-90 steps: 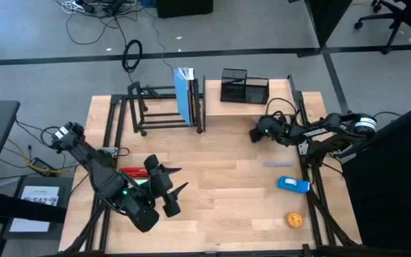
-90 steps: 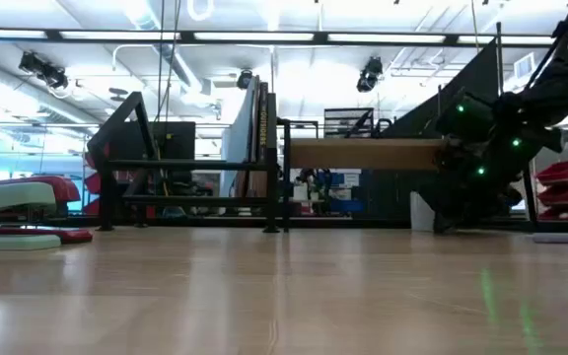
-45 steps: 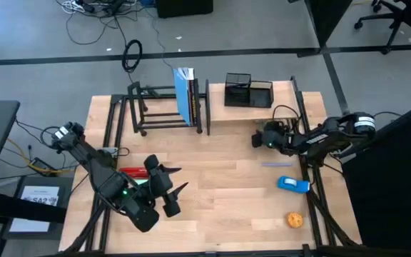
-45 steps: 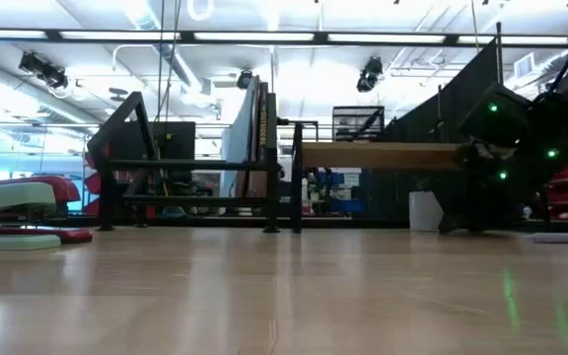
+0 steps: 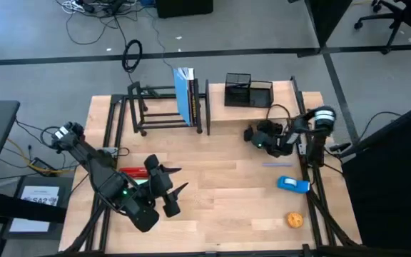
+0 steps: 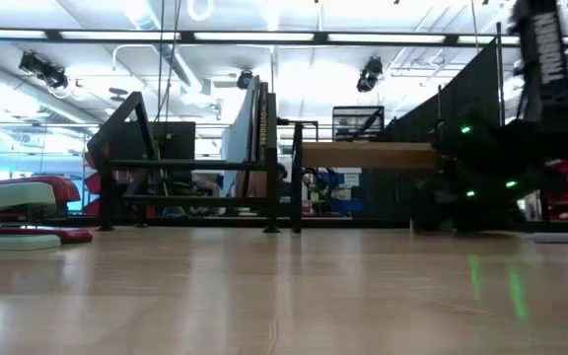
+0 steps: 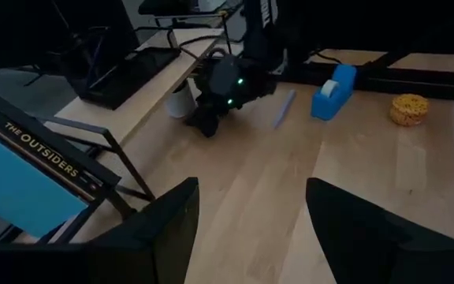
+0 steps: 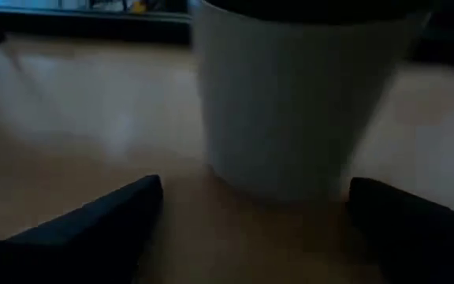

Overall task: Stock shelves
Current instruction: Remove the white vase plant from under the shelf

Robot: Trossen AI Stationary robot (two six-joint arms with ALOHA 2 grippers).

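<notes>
Two shelves stand side by side along the far edge of the table [image 5: 227, 207]. The open black metal-tube rack [image 5: 159, 123] is on my left, with a blue book [image 5: 185, 93] upright at its right end; the spine of the black book beside it reads "The Outsiders" in my left wrist view. The light wood-board shelf [image 5: 220, 111] stands just to the right of the rack and carries a small black mesh desk organizer [image 5: 247, 91] on its top board.

My right gripper [image 5: 249, 134] is low on the table at the front edge of the wood-board shelf, its arm reaching in from the right side. Its fingers are spread apart and grasp nothing. A white cup [image 8: 290, 102] stands upright straight ahead of them, in line with the gap. I cannot tell whether either finger touches it. From my left wrist camera the cup [image 7: 181, 101] sits under the wood board, just beyond that gripper.

My left gripper [image 5: 179, 178] waits over the near-left part of the table, released, with its fingers wide apart and nothing between them. A red stapler [image 5: 130, 173] lies just beside that arm.

On the right half of the table lie a pale pen [image 5: 275, 165], a blue tape dispenser [image 5: 292, 185] nearer me, and a yellow scrubber [image 5: 295, 220] close to the front edge, each apart from the others.
</notes>
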